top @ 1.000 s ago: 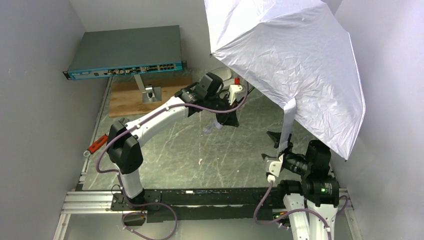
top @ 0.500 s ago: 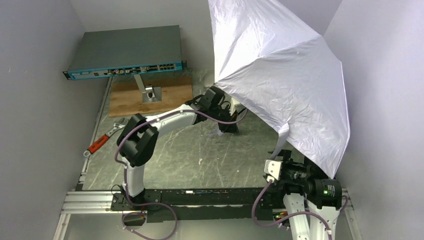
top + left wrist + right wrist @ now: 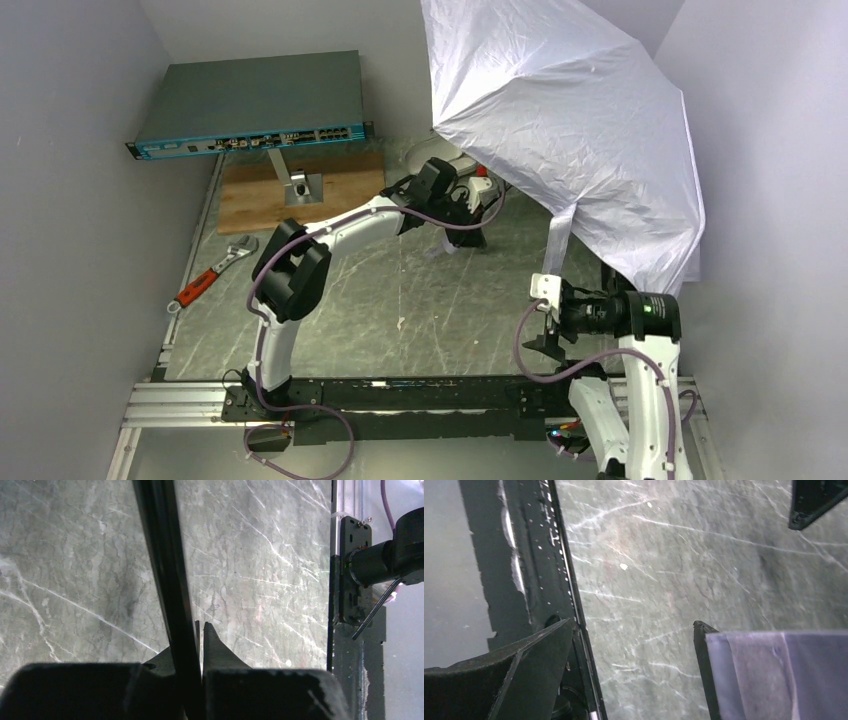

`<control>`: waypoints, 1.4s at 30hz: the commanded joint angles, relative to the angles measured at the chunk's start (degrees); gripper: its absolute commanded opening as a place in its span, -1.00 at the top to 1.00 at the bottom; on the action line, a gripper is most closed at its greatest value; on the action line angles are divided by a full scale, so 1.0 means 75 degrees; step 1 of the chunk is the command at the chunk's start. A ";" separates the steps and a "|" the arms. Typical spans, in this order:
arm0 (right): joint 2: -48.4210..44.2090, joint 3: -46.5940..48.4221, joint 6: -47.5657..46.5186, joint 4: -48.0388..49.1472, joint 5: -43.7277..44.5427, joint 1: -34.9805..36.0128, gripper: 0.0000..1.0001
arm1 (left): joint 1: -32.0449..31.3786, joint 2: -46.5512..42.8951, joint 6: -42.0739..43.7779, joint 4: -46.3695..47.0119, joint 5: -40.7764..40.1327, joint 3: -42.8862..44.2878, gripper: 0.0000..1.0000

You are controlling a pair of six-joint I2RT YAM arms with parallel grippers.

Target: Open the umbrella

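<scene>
The umbrella stands spread open at the back right, its silvery-white canopy facing up and leaning by the right wall. A white strap hangs from its lower rim. My left gripper sits under the canopy's left edge. In the left wrist view it is shut on the thin black shaft, which runs up between the fingers. My right gripper hovers near the front right, apart from the canopy. In its wrist view it is open over bare table, a pale band covering the right finger.
A grey network switch lies at the back left, with a wooden board and a metal bracket in front of it. A red-handled wrench lies at the left edge. Walls close in on both sides. A black rail runs along the near edge.
The right gripper drew back from the hanging strap toward the near edge and turned left. The canopy came down a little. The left arm pulled in slightly, still holding the shaft.
</scene>
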 commanded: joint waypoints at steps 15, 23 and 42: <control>0.1574 0.0246 0.5810 0.5069 0.1855 0.5627 -0.79 | 0.0348 0.0591 -0.0896 0.0366 0.0225 0.1288 1.00; 0.1838 0.0671 0.5903 0.5668 0.3056 0.7640 -0.87 | 0.0524 0.0758 -0.0913 0.0382 0.0393 0.1180 1.00; 0.3467 0.5339 0.6259 0.8670 0.5515 0.7748 -1.00 | 0.0539 0.0517 -0.0132 0.0156 0.0294 0.0382 0.98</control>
